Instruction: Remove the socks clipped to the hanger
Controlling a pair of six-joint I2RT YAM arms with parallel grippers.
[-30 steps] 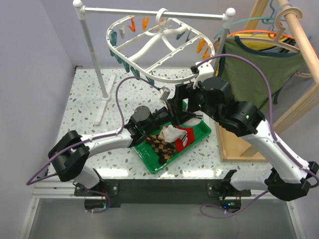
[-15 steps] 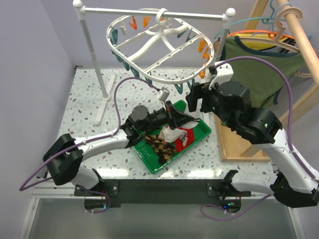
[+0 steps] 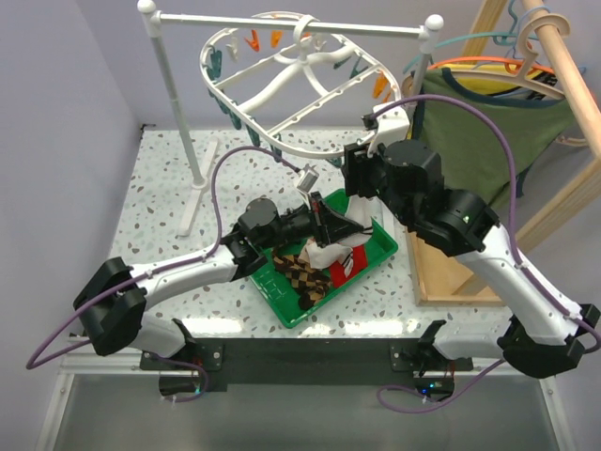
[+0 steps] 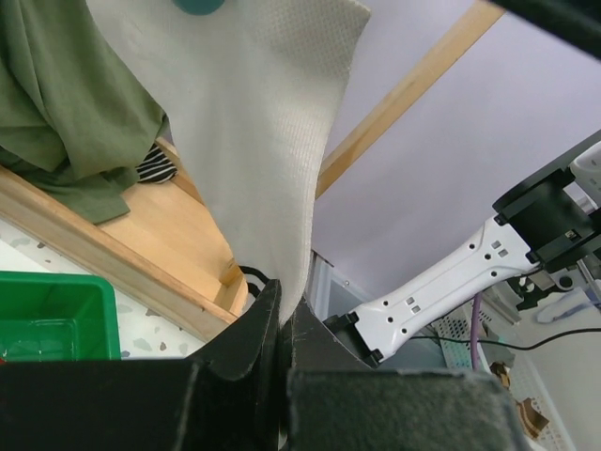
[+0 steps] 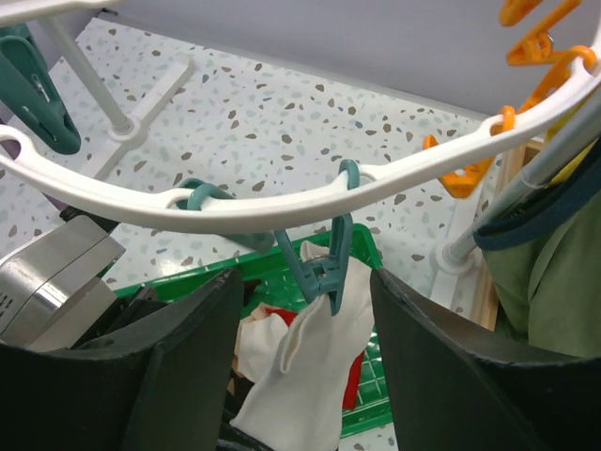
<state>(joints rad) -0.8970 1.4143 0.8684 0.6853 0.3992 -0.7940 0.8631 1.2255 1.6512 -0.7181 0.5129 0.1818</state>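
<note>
1. A speckled terrazzo worktop (image 3: 169, 202) sits against pale lilac walls, with a wooden frame (image 3: 564, 66) and an olive-green top (image 3: 479, 132) to the right.
2. The hanger (image 3: 246, 117), a white plastic oval with cross ribs, hangs tilted from a white rail stand (image 3: 169, 94) above a ribbed green plastic tray (image 3: 380, 246).
3. A white sock (image 5: 315, 352) of fine waffle knit dangles from a teal clothespin (image 5: 329, 272) on the hanger's rim.
4. Diamond-checkered socks (image 3: 302, 274) and a red sock (image 3: 346, 263) lie in the tray.
5. The left arm (image 3: 188, 272) reaches low across the tray, its jaws pinched together on the white sock's lower edge.
6. The right arm (image 3: 470, 225) bends down under the hanger's rim, its jaws spread apart on either side of the clothespin.
</note>
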